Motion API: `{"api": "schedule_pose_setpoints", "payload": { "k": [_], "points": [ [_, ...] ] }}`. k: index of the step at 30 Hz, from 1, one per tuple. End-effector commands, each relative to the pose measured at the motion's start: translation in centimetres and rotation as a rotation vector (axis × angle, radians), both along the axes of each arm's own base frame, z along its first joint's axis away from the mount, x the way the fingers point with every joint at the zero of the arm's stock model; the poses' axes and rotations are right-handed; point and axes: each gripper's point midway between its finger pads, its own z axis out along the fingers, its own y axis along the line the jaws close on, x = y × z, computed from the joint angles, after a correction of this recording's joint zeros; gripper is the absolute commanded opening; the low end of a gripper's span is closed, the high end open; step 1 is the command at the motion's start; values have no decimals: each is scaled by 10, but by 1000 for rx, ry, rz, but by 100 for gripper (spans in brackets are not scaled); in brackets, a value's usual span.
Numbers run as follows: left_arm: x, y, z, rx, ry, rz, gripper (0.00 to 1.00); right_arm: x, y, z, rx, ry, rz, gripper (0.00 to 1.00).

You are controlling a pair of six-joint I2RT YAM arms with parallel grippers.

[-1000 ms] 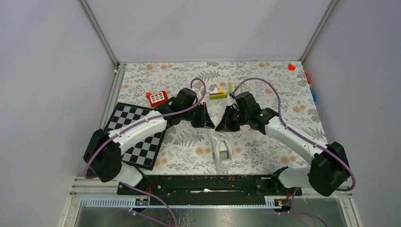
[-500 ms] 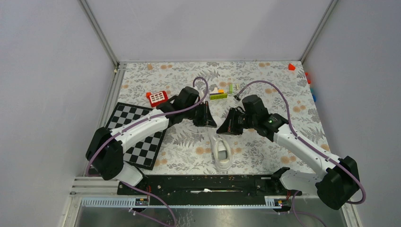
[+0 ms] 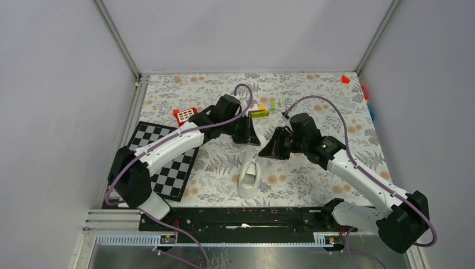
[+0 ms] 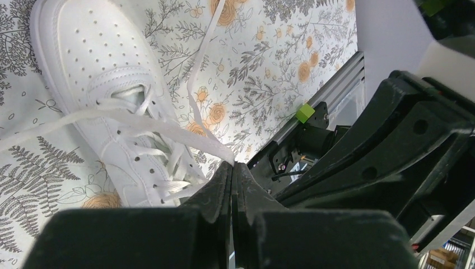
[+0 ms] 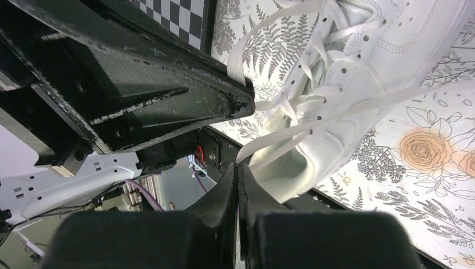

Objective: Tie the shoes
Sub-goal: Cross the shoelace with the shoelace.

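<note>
The white sneaker lies on the flowered table, in front of both grippers. My left gripper is shut on one white lace, pinched at its tips, with the shoe below it. My right gripper is shut on the other lace, pinched at its tips; the shoe fills the upper right of that view. Both laces curve loosely from the eyelets up to the jaws. The left gripper shows in the right wrist view, close by.
A checkerboard lies at the left. A red toy and coloured blocks sit behind the grippers. A red block is at the far right corner. A black rail runs along the near edge.
Both grippers have drawn their laces up and apart. The shoe has slid a little to the left and turned, its far end now tilted right.
</note>
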Motion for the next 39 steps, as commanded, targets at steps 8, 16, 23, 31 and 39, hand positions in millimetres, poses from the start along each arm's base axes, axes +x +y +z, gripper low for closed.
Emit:
{"api": "schedule_pose_setpoints", "payload": {
  "k": [8, 16, 23, 31, 39],
  "points": [
    [-8, -1, 19, -67, -49, -56, 0, 32, -1, -10, -39, -51, -95, 0],
    [-11, 3, 24, -81, -57, -44, 0, 46, 13, -26, -34, -41, -77, 0],
    [-9, 4, 26, -102, -62, -11, 0, 48, 22, -38, -5, -14, -61, 0],
    [-12, 4, 16, -102, -45, -15, 0, 53, 44, -33, 153, -41, -30, 0],
    [-6, 6, 10, -84, -46, -12, 0, 44, 57, -23, 313, -35, 16, 0]
  ]
}}
